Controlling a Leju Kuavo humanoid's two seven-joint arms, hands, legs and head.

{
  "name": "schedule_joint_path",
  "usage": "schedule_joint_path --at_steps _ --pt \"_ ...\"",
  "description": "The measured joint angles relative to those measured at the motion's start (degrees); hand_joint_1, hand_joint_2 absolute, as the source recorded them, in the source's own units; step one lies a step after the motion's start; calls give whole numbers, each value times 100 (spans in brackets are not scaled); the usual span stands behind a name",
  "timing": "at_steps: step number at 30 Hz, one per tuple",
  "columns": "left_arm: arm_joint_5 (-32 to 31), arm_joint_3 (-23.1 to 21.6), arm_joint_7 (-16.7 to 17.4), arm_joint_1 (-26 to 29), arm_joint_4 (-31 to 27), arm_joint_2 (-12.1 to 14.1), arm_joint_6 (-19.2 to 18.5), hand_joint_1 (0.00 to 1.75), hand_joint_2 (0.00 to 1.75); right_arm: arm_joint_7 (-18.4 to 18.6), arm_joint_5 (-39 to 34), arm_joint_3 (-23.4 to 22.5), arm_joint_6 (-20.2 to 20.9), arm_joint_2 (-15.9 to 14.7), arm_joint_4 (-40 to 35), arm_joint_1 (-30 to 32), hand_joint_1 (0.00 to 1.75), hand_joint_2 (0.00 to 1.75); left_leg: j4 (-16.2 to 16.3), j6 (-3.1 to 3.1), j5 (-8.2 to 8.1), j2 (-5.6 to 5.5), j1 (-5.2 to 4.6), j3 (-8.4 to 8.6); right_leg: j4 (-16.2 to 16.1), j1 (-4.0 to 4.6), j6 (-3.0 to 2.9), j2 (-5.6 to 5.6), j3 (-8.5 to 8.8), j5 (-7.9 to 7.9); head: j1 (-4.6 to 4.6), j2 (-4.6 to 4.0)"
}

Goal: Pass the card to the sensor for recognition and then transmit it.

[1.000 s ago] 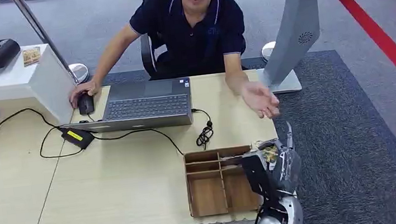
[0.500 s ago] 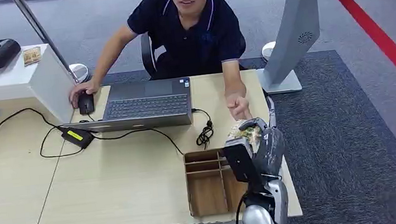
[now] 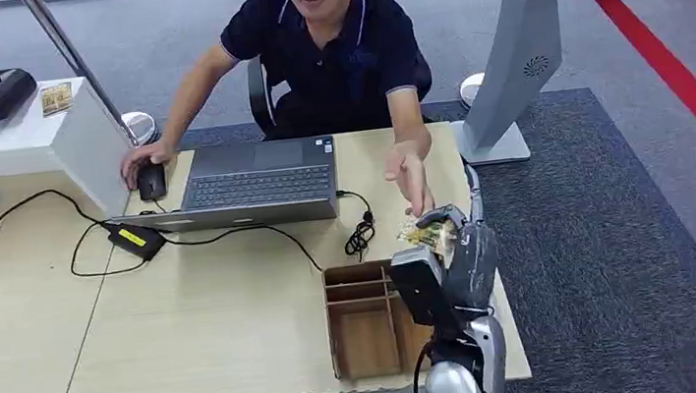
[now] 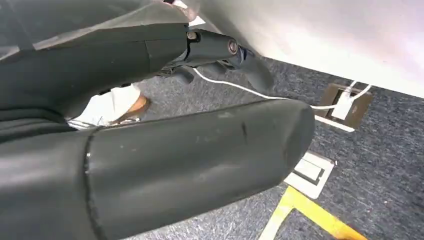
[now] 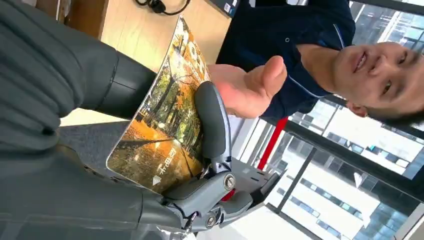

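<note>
My right hand (image 3: 450, 262) is raised over the table's right end, above the wooden box. It pinches a card (image 3: 428, 235) printed with autumn trees. In the right wrist view the card (image 5: 162, 117) sits between the thick thumb and a dark finger (image 5: 212, 120). A seated person's open hand (image 3: 410, 176) reaches toward the card from just beyond it, palm (image 5: 242, 92) turned to it, apart from it. A small black device with a yellow label (image 3: 136, 240) lies on the table in front of the laptop's left corner. My left hand (image 4: 200, 155) hangs below the tabletop, holding nothing.
A divided wooden box (image 3: 366, 321) sits at the table's near right edge. A laptop (image 3: 258, 182) faces the person, whose other hand rests on a mouse (image 3: 152, 182). Cables (image 3: 360, 235) trail across the table. A white box (image 3: 41, 142) stands far left, a grey stand (image 3: 516, 59) far right.
My right hand has carried the card up and leftward toward the person. The person's hand swung in from the table's right edge to just behind the card.
</note>
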Motion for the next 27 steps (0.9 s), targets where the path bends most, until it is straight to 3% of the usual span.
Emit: schedule_joint_path --at_steps 1,2,3,14,27 --pt "-2 -4 -4 -2 0 -2 0 0 0 0 0 0 0 0 -15 8 147 175 0 0 0 0 0 0 0 0 0 0 0 0 2 0" --pt "-2 -9 -7 -4 0 -4 0 0 0 0 0 0 0 -2 -17 11 35 175 0 0 1 0 0 0 0 0 0 0 0 0 2 0" --pt "-7 -13 -7 -8 4 -7 0 0 0 0 0 0 0 -4 -17 18 0 175 0 0 1 0 0 0 0 0 -1 0 0 1 2 0" --pt "0 -33 4 -26 35 -17 0 0 0 335 50 24 0 -37 -129 118 0 175 0 0 2 1 0 -1 0 0 -3 0 -2 3 2 0" --pt "94 -33 103 4 37 -31 77 0 0 1563 -269 632 0 -531 -407 194 0 175 0 0 2 0 0 -4 0 0 -3 0 -4 3 2 0"
